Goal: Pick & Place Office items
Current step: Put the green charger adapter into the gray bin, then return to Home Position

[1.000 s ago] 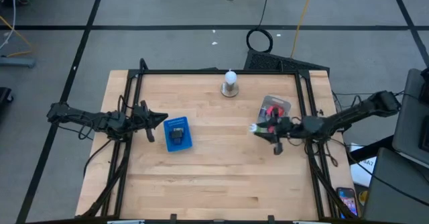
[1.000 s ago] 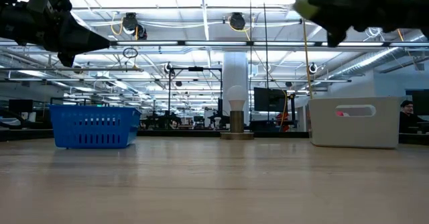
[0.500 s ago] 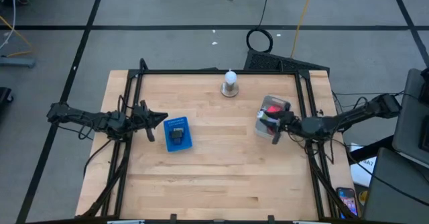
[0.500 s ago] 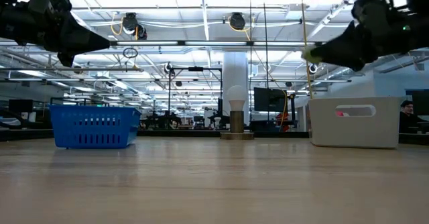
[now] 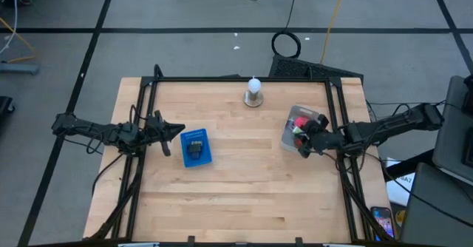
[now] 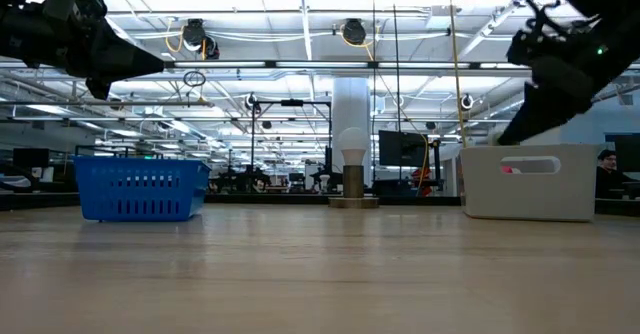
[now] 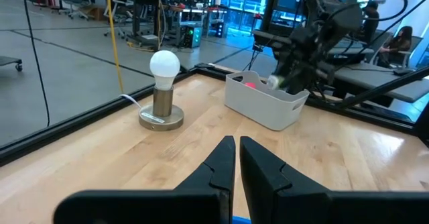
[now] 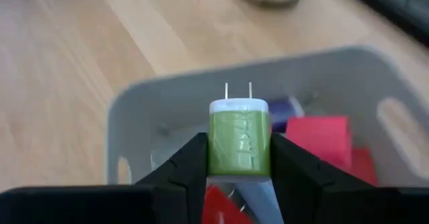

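My right gripper (image 8: 239, 147) is shut on a green plug-like block with a white end and two metal prongs (image 8: 238, 138). It hangs over the near end of the grey bin (image 5: 297, 123), tipped down toward it (image 6: 512, 130). Inside the bin lie red pieces (image 8: 316, 134) and a dark blue one (image 8: 286, 106). My left gripper (image 5: 179, 131) is shut and holds nothing; it hovers just left of the blue tray (image 5: 195, 147), where a dark piece (image 5: 194, 151) lies. My right gripper pinches the green block by its two long sides (image 8: 213, 150), one finger on each. The white end with the prongs (image 8: 238, 90) sticks out past the fingertips. The block is lifted clear, above the bin's opening.
A white bulb on a round base (image 5: 253, 92) stands near the far edge, between the two containers. The blue tray (image 6: 140, 187) and the grey bin (image 6: 530, 181) sit on the wooden table. A black frame runs round the table (image 5: 236, 78).
My right gripper has carried the green block from over the bare table toward the right edge, to above the grey bin. It has come lower and tipped its fingers downward. It has stayed shut on the block.
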